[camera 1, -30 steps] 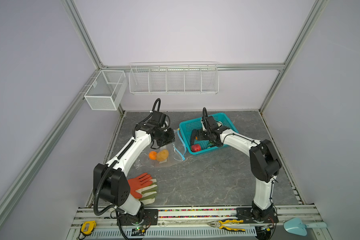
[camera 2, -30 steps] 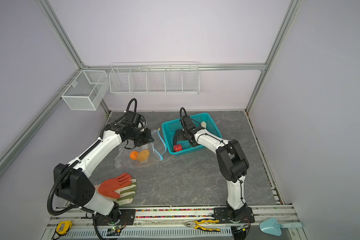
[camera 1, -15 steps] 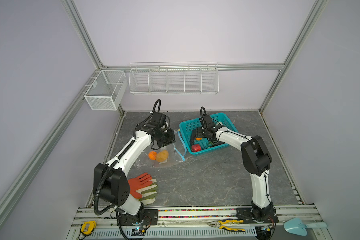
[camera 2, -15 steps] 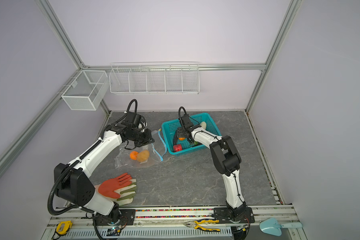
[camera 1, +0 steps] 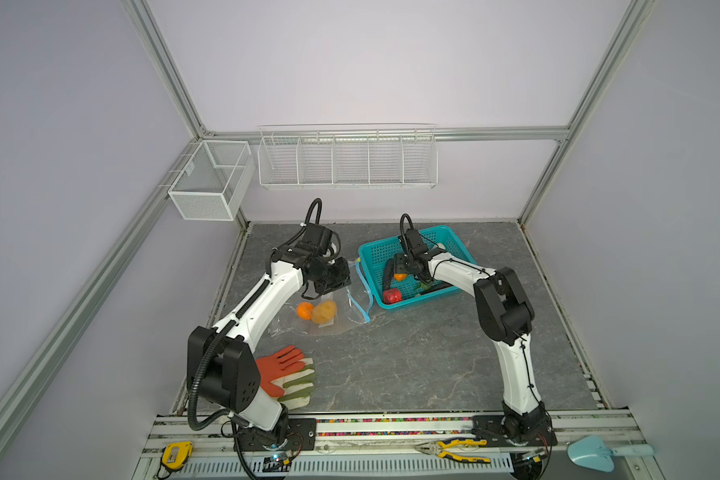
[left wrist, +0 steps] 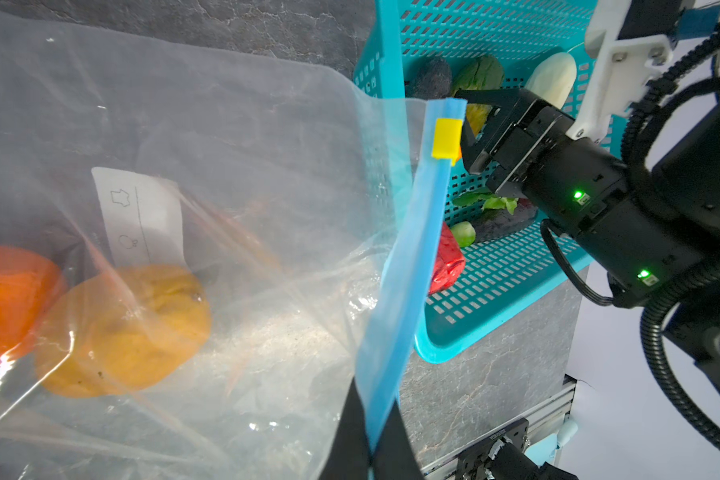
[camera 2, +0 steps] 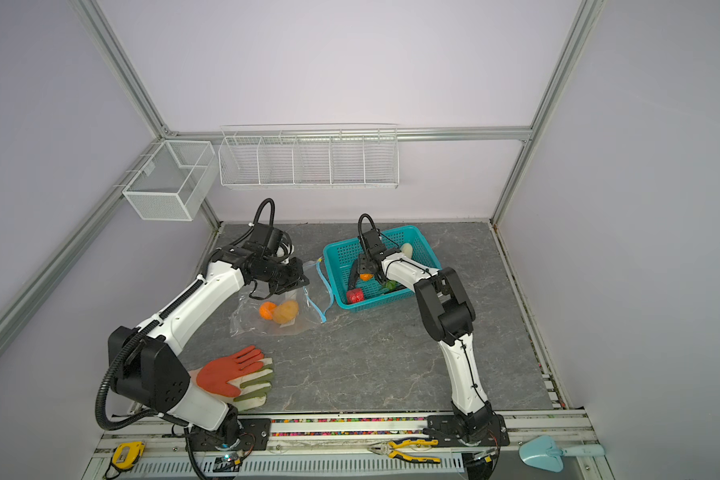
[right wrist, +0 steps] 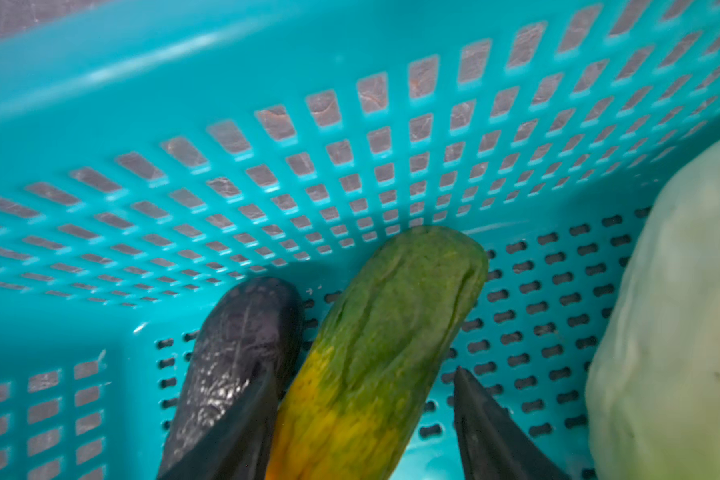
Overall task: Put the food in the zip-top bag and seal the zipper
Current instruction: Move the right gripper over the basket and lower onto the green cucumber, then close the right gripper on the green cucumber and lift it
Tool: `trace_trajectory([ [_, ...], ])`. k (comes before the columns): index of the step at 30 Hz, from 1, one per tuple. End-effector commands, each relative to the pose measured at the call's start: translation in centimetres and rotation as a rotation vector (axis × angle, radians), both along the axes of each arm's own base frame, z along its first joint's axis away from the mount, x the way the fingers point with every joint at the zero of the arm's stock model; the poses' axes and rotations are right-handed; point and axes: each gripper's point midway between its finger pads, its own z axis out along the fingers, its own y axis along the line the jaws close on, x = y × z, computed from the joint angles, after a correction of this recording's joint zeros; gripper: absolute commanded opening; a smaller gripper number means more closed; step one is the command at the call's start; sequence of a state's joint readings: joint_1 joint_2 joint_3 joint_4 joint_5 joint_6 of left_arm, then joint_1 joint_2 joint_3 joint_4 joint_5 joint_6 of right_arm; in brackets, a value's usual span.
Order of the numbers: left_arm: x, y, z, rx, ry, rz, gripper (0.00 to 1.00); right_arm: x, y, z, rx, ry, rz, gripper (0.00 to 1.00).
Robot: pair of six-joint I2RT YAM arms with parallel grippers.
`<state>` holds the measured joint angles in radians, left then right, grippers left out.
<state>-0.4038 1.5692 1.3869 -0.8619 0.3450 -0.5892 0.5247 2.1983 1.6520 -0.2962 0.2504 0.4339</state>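
Observation:
The clear zip-top bag [camera 1: 344, 309] lies left of the teal basket [camera 1: 418, 302]. An orange piece [camera 1: 304, 310] and a yellow-brown piece [camera 1: 324, 312] of food sit inside it. My left gripper [left wrist: 368, 419] is shut on the light-blue zipper [left wrist: 416, 232] and holds that edge up. The yellow slider [left wrist: 445, 139] sits near the strip's far end. My right gripper [right wrist: 362, 374] is down in the basket, open and straddling a green-yellow piece [right wrist: 391, 316]. One finger touches that piece and the other stands clear of it. A dark eggplant [right wrist: 242, 332] and a pale cabbage [right wrist: 682, 332] lie on either side.
A red piece [camera 1: 392, 296] and green bits lie at the basket's front. Orange-and-green gloves [camera 1: 287, 370] lie by the left arm's base. Pliers [camera 1: 454, 449], a tape measure [camera 1: 176, 453] and a blue scoop [camera 1: 595, 452] rest on the front rail. White wire baskets [camera 1: 348, 160] hang on the back wall.
The right arm's elbow has swung left while its gripper came down in the basket to the green-yellow piece. The left gripper and the bag have not moved.

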Motion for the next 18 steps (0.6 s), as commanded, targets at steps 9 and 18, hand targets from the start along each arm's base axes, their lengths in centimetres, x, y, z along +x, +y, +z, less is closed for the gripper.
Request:
trace_trajectory([
  [9,0.1,0.0,-0.5,0.001,-0.008,-0.011,0.00,0.1,-1.0,-1.9,0.002,0.058,-0.040,0.69],
  [18,0.0,-0.2,-0.3,-0.018,-0.015,-0.019,0.00,0.2,-0.8,-2.6,-0.003,0.098,-0.047,0.69],
])
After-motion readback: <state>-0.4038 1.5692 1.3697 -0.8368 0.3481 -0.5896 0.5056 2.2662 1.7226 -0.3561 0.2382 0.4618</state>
